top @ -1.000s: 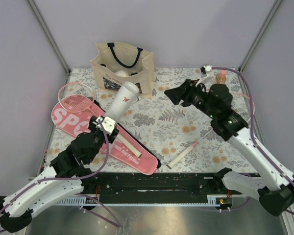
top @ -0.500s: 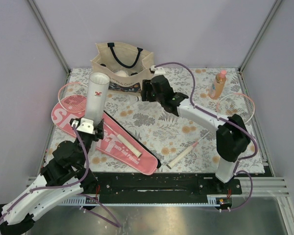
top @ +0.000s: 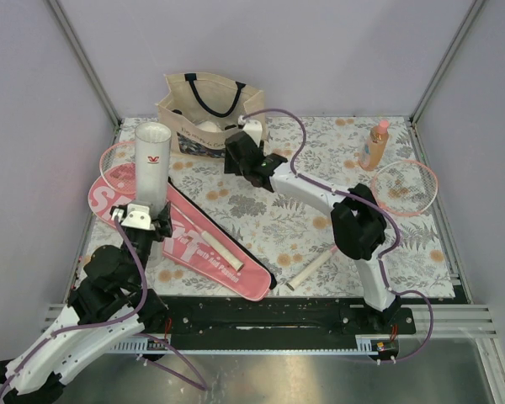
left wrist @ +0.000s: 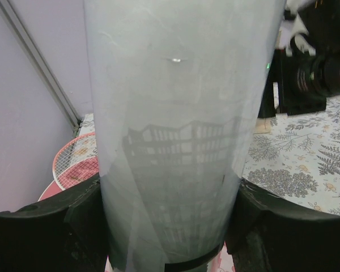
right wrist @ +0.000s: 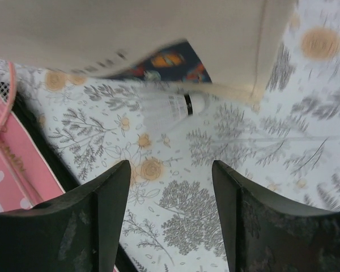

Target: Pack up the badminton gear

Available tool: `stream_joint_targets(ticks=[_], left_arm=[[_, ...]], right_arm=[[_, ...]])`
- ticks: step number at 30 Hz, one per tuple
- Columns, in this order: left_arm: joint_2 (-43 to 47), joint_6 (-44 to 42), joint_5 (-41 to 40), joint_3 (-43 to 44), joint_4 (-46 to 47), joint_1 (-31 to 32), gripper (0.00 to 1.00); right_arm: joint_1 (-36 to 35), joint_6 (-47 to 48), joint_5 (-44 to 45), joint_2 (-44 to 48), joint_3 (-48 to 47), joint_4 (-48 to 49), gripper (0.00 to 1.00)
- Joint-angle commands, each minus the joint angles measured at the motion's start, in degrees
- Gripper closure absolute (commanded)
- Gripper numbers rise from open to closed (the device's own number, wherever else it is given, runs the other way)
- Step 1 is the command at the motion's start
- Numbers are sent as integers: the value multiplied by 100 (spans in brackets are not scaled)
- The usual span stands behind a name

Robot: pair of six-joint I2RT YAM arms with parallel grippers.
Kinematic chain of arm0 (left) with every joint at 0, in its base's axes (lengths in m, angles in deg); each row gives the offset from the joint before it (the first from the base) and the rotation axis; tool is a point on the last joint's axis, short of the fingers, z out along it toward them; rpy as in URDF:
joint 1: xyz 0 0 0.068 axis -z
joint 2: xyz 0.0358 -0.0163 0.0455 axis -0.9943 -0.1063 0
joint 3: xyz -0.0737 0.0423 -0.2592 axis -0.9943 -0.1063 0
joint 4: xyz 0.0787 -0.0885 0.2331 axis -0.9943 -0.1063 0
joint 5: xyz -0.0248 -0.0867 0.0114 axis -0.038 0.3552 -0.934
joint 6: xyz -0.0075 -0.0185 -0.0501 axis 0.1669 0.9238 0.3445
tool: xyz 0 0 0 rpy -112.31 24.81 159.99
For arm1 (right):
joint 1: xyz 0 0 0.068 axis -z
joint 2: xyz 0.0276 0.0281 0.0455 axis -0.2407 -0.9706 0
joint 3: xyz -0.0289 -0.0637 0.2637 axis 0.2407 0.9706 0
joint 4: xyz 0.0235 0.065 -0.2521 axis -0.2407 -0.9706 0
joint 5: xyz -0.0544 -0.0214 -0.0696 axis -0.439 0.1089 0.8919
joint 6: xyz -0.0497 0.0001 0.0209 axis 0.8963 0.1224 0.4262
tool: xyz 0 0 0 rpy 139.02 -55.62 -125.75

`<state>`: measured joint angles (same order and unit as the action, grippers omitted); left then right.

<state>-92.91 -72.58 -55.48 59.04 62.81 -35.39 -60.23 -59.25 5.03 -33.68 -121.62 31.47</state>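
Right arm (top: 307,187) swings across to the tote (top: 185,114); right jaws spread, shuttlecock (right wrist: 173,107) just ahead, likely for pickup. Left jaws pinch tube (top: 151,168) upright between them, mouth up for loading.

Pale lilac walls (top: 320,50) close in a flowery tablecloth (top: 261,236) (grey ferns, orange blooms); slanting metal posts (top: 86,63) mark the back corners, under soft, even light.
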Motion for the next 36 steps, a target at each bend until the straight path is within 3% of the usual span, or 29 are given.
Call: stream_joint_targets(ticks=[1,7,10,19,23,36], left_arm=[[88,136,175,30,469,-96,48],[88,171,193,39,487,-114,48],[167,180,158,30,478,-114,49],[220,92,149,-32,584,-193,48],[229,127,167,-23,540,-193,48],[229,4,79,-76,628,-211,48]], right_arm=[[-37,-2128,232,130,925,946,29],[-37,-2956,566,-89,1207,1720,27],[-37,-2974,452,-229,1287,2258,25],[-37,-3835,-84,-757,1225,2688,23],[-37,-4090,-208,-950,1191,3031,16],[60,-5163,-173,-1530,786,2743,16]])
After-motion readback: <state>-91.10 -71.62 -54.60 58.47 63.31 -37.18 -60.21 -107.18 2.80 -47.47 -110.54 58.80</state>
